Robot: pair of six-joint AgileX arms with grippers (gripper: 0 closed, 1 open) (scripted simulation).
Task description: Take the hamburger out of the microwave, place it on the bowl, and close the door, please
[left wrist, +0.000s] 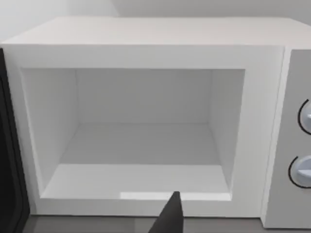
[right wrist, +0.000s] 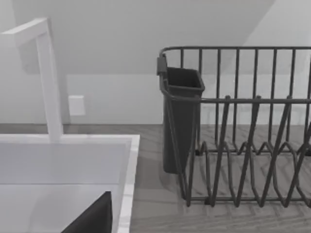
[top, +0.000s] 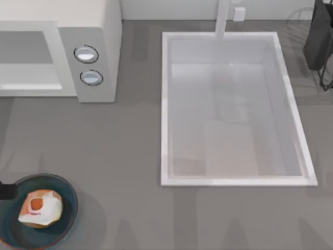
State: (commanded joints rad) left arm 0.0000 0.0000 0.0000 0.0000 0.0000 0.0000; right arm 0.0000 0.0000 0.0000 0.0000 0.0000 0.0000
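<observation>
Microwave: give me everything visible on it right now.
The microwave is a large white box at the top view's far left, standing on the grey counter. Its cavity is open and bare, with smooth pale grey walls and floor. Two round silver-rimmed, pale blue knobs sit one above the other on the panel right of the opening. A dark edge, likely the swung-open door, shows at the opening's left.

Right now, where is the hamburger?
In the top view the hamburger sits inside the bowl at the table's near left corner, below the microwave, whose cavity is empty.
</observation>
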